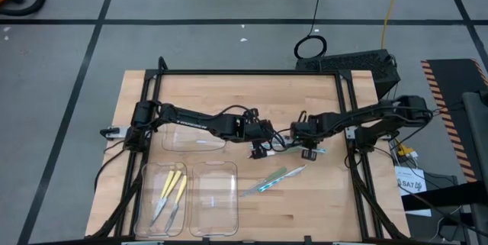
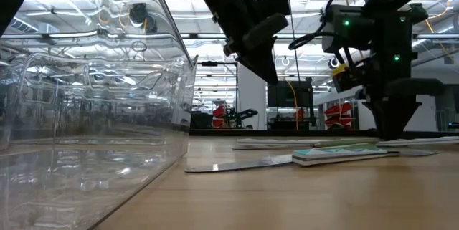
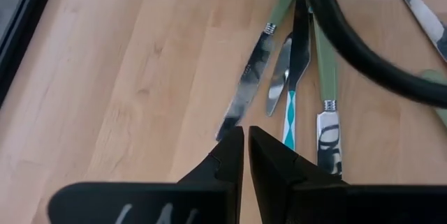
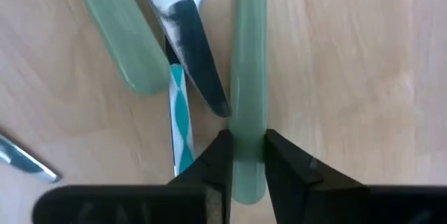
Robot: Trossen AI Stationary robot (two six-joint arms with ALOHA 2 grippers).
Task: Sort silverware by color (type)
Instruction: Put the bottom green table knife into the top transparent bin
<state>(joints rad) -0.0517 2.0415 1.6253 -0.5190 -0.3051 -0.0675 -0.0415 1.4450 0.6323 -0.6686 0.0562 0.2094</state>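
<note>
Lying along wooden table (image 1: 145,92): pale green handle (image 4: 248,91), long axis running straight ahead between right gripper (image 4: 244,155) fingers, closing on it; left gripper (image 3: 246,155) pinched shut, empty, waiting nearby.

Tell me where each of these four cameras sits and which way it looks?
High view: overhead, straight down on the table; both arms show.
Low view: at tabletop height, looking across; clear tray close, arms coming down.
Left wrist view: on the left arm, past the shut left gripper at the silverware.
Right wrist view: on the right arm; right gripper straddles a pale green handle.
Both wrist views share the teal-patterned handle.
</note>
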